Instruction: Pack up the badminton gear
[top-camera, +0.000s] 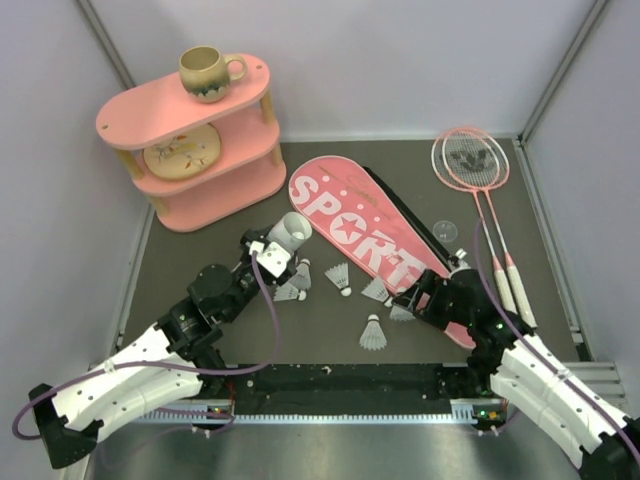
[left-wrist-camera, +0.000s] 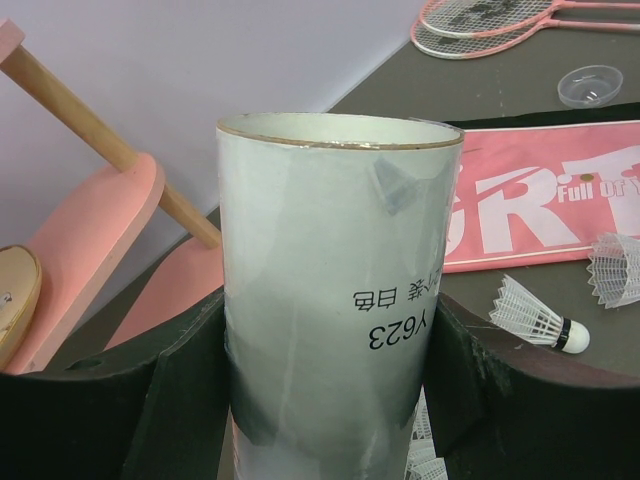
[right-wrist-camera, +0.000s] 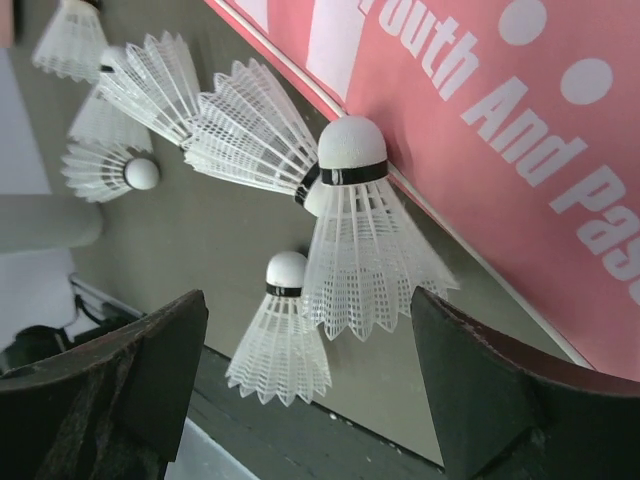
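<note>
Your left gripper pinches the white tube. Your right gripper, spread, straddles a shuttlecock. Likely next: close, then load it.

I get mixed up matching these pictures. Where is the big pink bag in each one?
Top view: the pink bag lies slanted in the middle, left of the rackets.
Left wrist view: the bag is on the right, behind the white tube.
Right wrist view: the bag fills the upper right corner.
Shared landmark: the white shuttlecocks lying along the bag's edge.
</note>
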